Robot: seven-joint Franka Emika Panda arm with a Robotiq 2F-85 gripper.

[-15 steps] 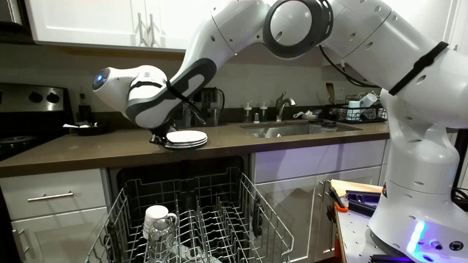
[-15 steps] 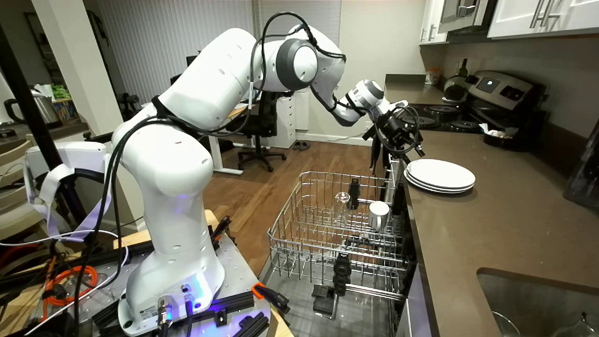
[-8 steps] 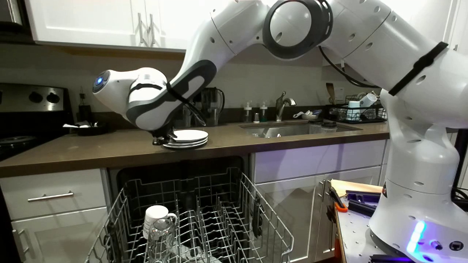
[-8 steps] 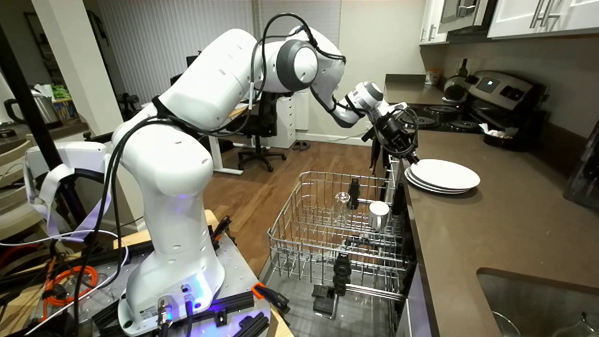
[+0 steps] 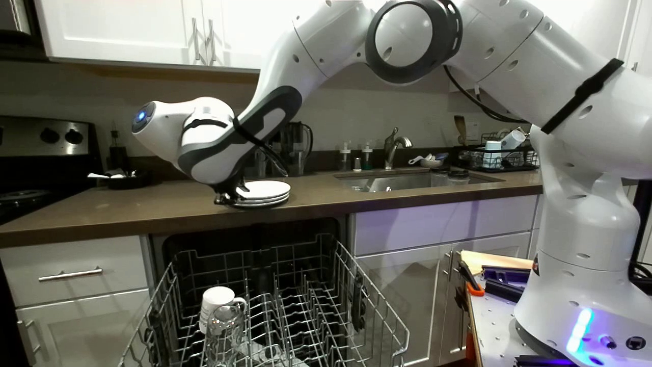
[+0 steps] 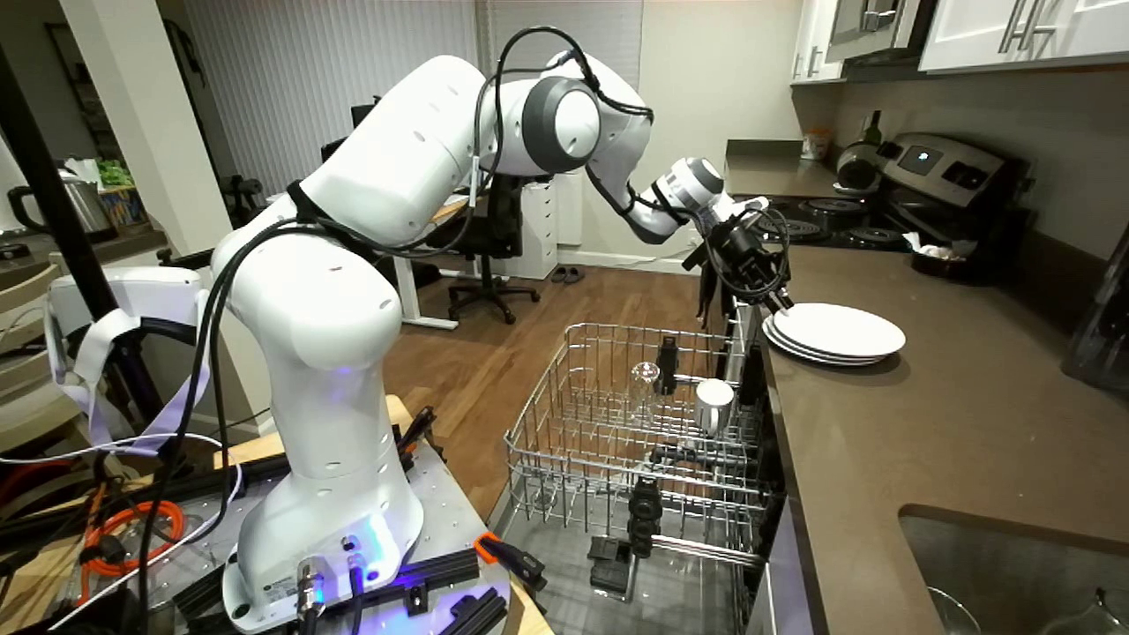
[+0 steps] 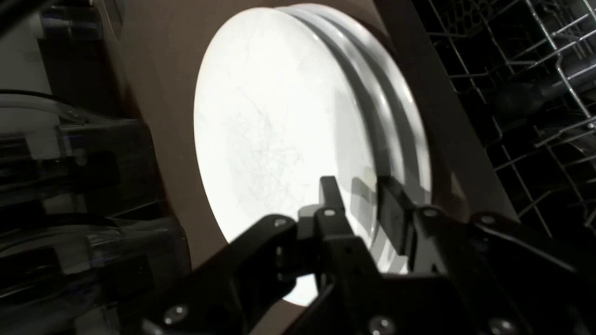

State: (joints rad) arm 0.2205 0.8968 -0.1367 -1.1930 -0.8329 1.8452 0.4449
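Observation:
A stack of three white plates point(image 7: 274, 121) lies on the brown counter and shows in both exterior views. My gripper point(image 7: 357, 179) is at the near edge of the stack, tilted down, its black fingers partly apart. Between the fingers runs the rim of the top plate. One finger point(image 7: 331, 193) lies over that plate's white face, while the opposite finger is just outside its edge, above the lower rims. A visible gap separates the pads, so I see no firm grip; light contact cannot be told. In an exterior view the fingertips meet the stack's edge point(image 6: 838, 331).
Beside the counter's front edge point(image 6: 785, 441) a dishwasher rack point(image 5: 305, 306) is pulled out, with a white mug point(image 5: 216, 300) and a clear glass point(image 5: 222, 331). Dark clear-walled pitchers point(image 7: 102, 158) stand behind the plates. A sink point(image 5: 407, 181) and a stove point(image 6: 838, 216) flank the area.
The fingers have come together, then parted slightly. My gripper has moved a little toward the stack and down. The top of the stack has shifted slightly away from the gripper.

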